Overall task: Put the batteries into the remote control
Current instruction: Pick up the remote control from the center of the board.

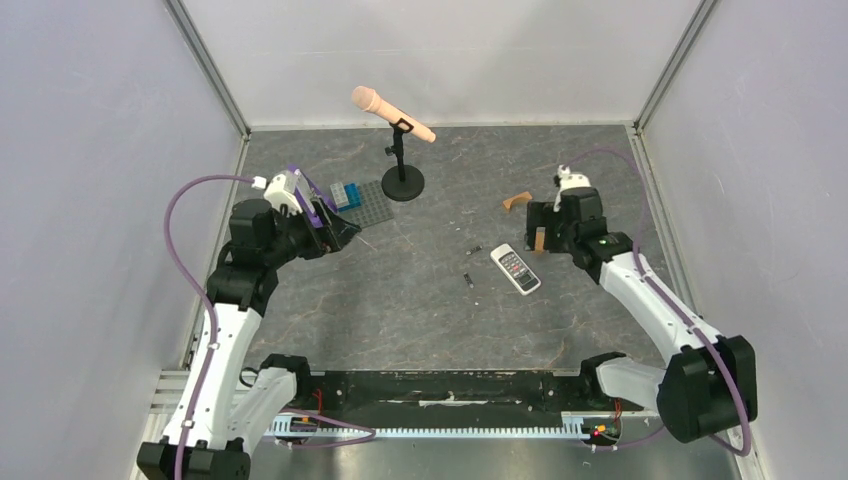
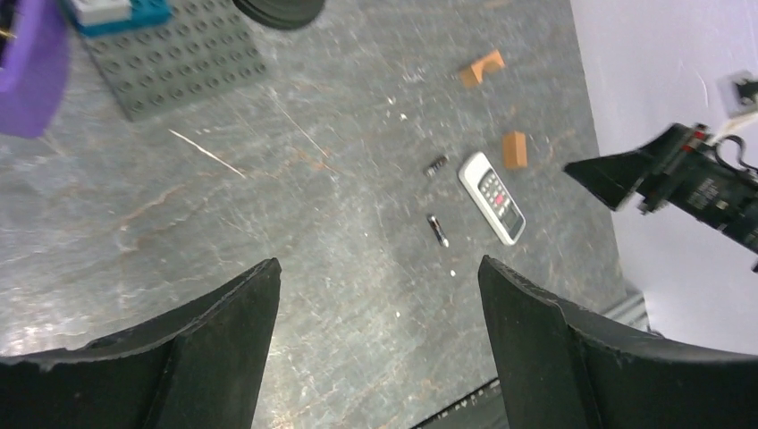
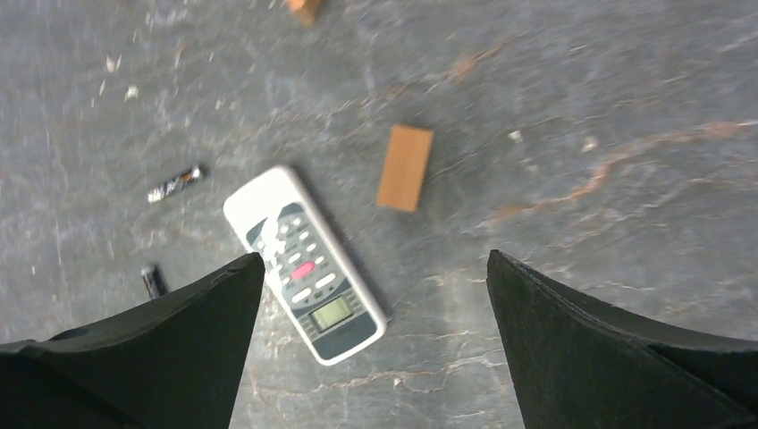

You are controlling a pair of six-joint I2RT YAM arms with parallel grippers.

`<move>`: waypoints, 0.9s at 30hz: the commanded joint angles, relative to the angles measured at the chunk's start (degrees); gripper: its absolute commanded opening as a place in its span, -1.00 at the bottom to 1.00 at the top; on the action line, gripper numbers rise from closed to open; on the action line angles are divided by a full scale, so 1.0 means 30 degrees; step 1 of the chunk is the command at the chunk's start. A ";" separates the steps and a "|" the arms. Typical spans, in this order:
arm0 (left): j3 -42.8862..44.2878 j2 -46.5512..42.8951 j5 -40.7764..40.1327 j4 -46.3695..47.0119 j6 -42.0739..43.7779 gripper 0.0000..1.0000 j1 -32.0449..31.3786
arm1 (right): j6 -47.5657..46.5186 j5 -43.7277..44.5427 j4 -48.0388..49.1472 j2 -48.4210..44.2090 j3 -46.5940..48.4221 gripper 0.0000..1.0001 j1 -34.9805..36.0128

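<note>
The white remote control [image 1: 515,269] lies face up, buttons showing, on the grey table right of centre. It also shows in the left wrist view [image 2: 492,197] and the right wrist view [image 3: 304,264]. Two thin dark batteries lie loose to its left, one [image 1: 474,250] near its far end and one [image 1: 468,279] nearer me; both show in the right wrist view [image 3: 174,184] [image 3: 154,280]. My right gripper [image 3: 375,256] is open and empty, hovering well above the wooden block right of the remote's far end. My left gripper [image 2: 377,264] is open and empty, raised at the far left [image 1: 345,233].
A tan wooden block [image 1: 540,240] lies just right of the remote, another [image 1: 517,201] farther back. A microphone [image 1: 393,113] on a black stand [image 1: 403,184] and a grey studded plate [image 1: 362,205] with blue bricks [image 1: 345,194] sit at the back left. Walls enclose three sides.
</note>
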 commanded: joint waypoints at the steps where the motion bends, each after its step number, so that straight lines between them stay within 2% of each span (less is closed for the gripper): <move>1: -0.0667 0.0289 0.3050 0.1974 -0.0415 0.73 0.0023 | -0.1021 -0.0312 0.0289 0.0685 -0.0733 0.96 0.1609; 5: -0.0878 0.0603 0.3346 0.2021 -0.0188 0.73 0.0023 | -0.2181 -0.0447 -0.0022 0.2132 -0.1030 0.96 0.3253; 9: -0.0754 0.1112 0.4515 0.2035 0.0295 0.72 -0.0006 | -0.2238 -0.0431 -0.1927 0.4787 0.0176 0.96 0.3396; 19: -0.0880 0.1241 0.4666 0.1562 0.0974 0.72 0.0020 | -0.2847 -0.0801 -0.2612 0.6392 0.0495 0.95 0.3820; 20: -0.0910 0.1245 0.4767 0.1569 0.1023 0.72 0.0021 | -0.2618 -0.0612 -0.1807 0.6648 0.0529 0.93 0.3820; 21: -0.0939 0.1255 0.4830 0.1562 0.1076 0.72 0.0024 | -0.2259 -0.0378 -0.2867 0.6878 0.0562 0.84 0.3838; 23: -0.0896 0.1239 0.4905 0.1439 0.1241 0.72 0.0024 | -0.1887 -0.0285 -0.3018 0.7294 0.0574 0.74 0.3843; 27: -0.0775 0.1044 0.4867 0.1168 0.1465 0.72 0.0022 | -0.1730 -0.0177 -0.2990 0.7878 0.0646 0.71 0.3827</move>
